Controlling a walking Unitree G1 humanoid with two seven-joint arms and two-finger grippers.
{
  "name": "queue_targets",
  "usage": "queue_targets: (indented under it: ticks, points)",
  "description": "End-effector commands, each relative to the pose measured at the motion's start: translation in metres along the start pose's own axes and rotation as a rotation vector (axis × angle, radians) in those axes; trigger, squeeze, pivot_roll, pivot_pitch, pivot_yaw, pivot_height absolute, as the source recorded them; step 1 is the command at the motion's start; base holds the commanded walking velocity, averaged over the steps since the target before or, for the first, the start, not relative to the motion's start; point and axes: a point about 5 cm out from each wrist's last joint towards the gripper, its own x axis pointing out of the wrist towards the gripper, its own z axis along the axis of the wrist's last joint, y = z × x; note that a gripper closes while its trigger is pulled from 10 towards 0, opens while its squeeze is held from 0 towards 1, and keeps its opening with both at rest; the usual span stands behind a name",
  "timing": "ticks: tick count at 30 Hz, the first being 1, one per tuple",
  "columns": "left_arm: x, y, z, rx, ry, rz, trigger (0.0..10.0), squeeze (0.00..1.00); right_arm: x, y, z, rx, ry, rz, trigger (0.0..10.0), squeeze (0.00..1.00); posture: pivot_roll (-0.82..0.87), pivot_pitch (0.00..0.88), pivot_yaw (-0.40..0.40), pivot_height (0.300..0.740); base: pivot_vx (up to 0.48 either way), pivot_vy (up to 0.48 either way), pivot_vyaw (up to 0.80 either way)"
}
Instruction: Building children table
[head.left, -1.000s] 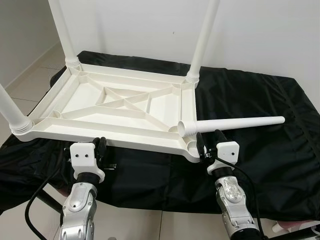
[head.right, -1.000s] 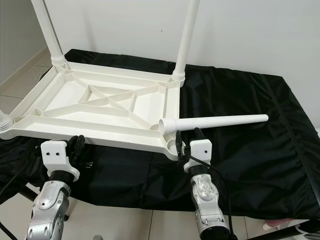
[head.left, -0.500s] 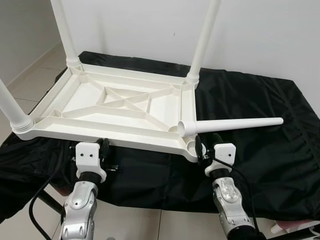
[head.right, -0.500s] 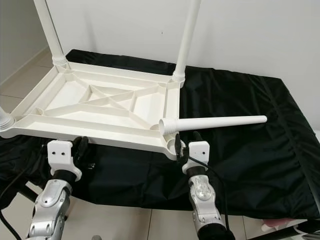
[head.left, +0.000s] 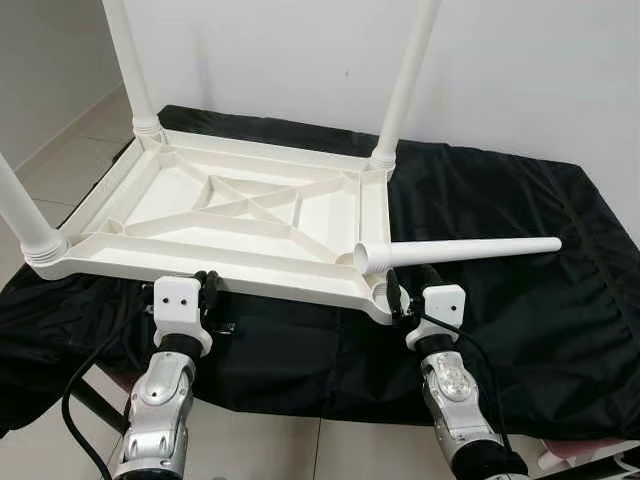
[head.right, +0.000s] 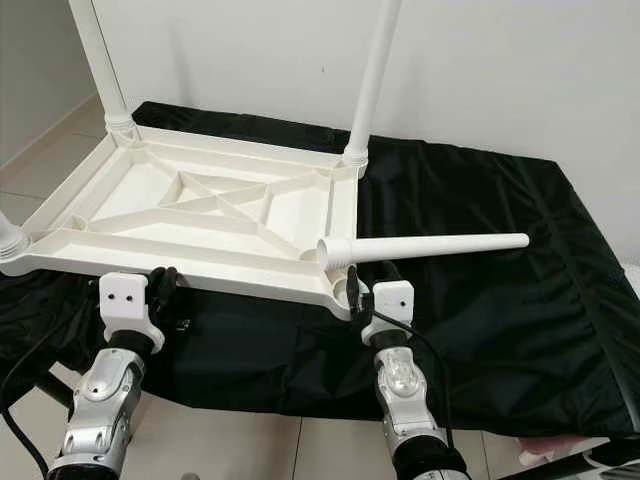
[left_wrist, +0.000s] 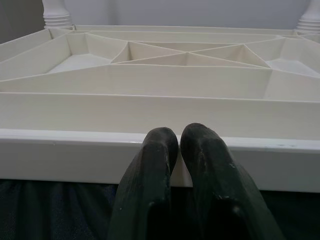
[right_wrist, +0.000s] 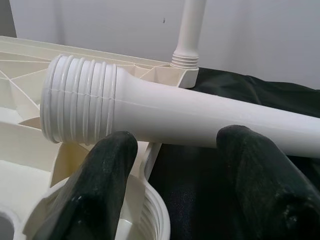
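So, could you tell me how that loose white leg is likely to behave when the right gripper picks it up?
The loose leg is round and tapered, so it would probably roll. It looks like rigid, light hollow plastic. The smooth shaft may slip between the open right gripper.

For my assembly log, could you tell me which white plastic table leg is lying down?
The loose white leg beside the right gripper; the others stand screwed in.

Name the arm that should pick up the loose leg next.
Right. The right gripper is open directly below the loose leg, beside the empty socket. The left gripper is shut against the tabletop's near edge, far from it.
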Motion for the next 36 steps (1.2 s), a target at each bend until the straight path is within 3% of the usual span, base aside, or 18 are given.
queue_targets:
  ticks: [1, 10, 13, 17, 36]
  points:
    - [-0.003, -0.001, -0.006, -0.006, 0.023, 0.064, 10.0, 0.0, -0.012, 0.002, -0.018, -0.003, 0.096, 0.011, 10.0, 0.0, 0.03, 0.026, -0.044, 0.74, 0.0, 0.0, 0.0]
    - [-0.001, -0.001, 0.001, -0.018, -0.015, 0.065, 10.0, 0.0, -0.008, 0.002, -0.005, 0.016, 0.016, -0.005, 10.0, 0.0, 0.03, 0.028, -0.045, 0.74, 0.0, 0.0, 0.0]
    - [0.002, -0.003, 0.011, -0.03, -0.05, 0.063, 10.0, 0.0, 0.001, 0.002, 0.01, 0.022, -0.053, -0.017, 10.0, 0.0, 0.03, 0.035, -0.048, 0.74, 0.0, 0.0, 0.0]
    - [0.001, -0.002, 0.011, -0.036, -0.045, 0.063, 10.0, 0.0, 0.004, 0.002, 0.016, 0.024, -0.079, -0.013, 10.0, 0.0, 0.03, 0.037, -0.052, 0.74, 0.0, 0.0, 0.0]
    - [-0.002, -0.002, 0.014, -0.029, -0.053, 0.068, 10.0, 0.0, 0.002, 0.0, 0.014, 0.006, -0.061, 0.01, 10.0, 0.0, 0.04, 0.027, -0.071, 0.74, 0.0, 0.0, 0.0]
